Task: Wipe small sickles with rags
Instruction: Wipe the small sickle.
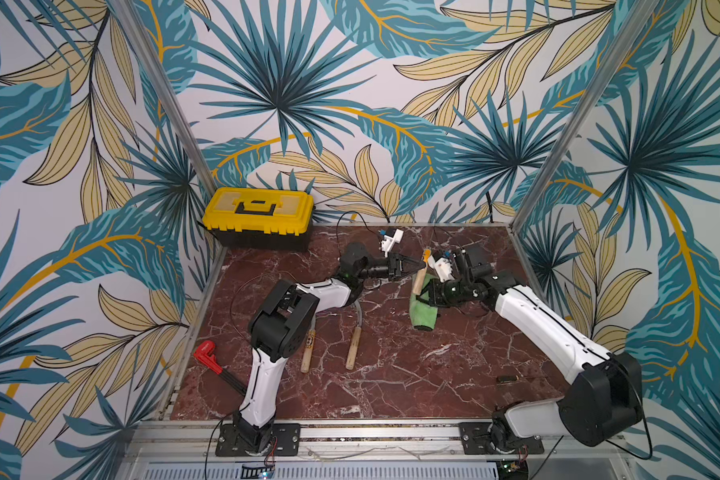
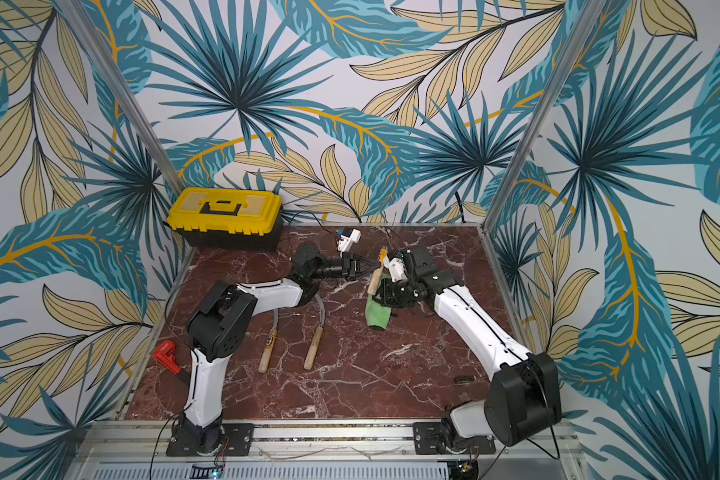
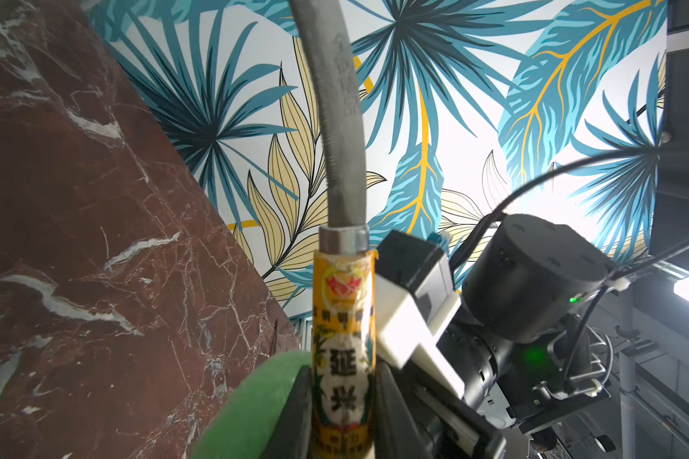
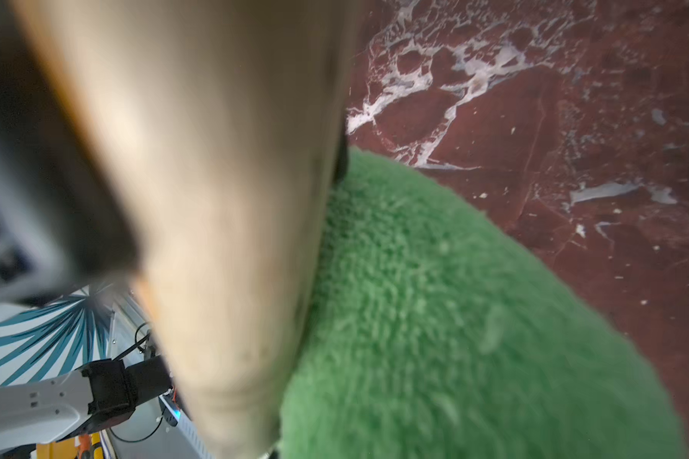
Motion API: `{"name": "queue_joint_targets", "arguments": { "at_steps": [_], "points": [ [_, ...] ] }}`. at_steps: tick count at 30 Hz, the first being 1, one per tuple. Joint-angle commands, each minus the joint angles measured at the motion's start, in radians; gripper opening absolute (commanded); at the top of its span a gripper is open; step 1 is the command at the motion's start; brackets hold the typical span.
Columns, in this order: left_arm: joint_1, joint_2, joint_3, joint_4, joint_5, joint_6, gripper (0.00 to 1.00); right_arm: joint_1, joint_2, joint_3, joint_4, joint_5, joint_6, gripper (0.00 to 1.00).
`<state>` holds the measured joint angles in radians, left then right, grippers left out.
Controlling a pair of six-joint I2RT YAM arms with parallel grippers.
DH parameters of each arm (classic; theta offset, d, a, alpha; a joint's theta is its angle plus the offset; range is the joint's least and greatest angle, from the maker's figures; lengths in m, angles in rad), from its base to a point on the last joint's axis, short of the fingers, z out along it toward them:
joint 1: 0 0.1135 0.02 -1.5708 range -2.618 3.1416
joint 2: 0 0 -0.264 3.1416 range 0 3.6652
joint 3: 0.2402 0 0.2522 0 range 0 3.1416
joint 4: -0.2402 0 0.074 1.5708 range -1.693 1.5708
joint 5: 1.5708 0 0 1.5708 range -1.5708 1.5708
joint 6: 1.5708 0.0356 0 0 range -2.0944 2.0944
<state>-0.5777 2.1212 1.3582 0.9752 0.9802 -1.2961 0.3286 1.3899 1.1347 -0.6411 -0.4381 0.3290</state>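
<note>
- Small sickles are present as three units; one sickle (image 3: pixel 343 278) is held clear of the marble tabletop (image 1: pixel 391 374), over its far half; the handle is tilted in both top views; a grey serrated blade (image 3: pixel 343 119) rises from a metal ferrule above an orange label.
- The left gripper (image 1: pixel 420 266) is clamped on the labelled wooden handle of that sickle; its fingers (image 3: pixel 398 417) are pressed against either side of the label in the left wrist view.
- The right gripper (image 1: pixel 422 297) is closed on the green rag (image 1: pixel 425 318); the rag hangs below it; whether its lower end touches the tabletop cannot be told; in the right wrist view the rag is pressed against the bare wooden end of the held handle.
- Two further sickles (image 1: pixel 307 351) (image 1: pixel 353 347) are laid side by side on the tabletop beside the left arm, handles towards the front; their blades are partly hidden under that arm.
- A red-handled tool (image 1: pixel 204 351) is placed at the left edge; a yellow toolbox (image 1: pixel 258 212) is set at the far left corner.
</note>
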Motion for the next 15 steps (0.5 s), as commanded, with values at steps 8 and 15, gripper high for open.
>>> {"name": "queue_joint_targets", "arguments": {
  "at_steps": [8, 15],
  "points": [
    [-0.003, 0.000, -0.005, 0.030, -0.016, 0.012, 0.00, -0.037, -0.137, -0.047, -0.123, 0.127, 0.025, 0.16],
    [-0.004, -0.054, -0.083, 0.030, -0.017, 0.033, 0.00, -0.145, -0.070, 0.060, -0.129, 0.151, 0.036, 0.16]
  ]
}}
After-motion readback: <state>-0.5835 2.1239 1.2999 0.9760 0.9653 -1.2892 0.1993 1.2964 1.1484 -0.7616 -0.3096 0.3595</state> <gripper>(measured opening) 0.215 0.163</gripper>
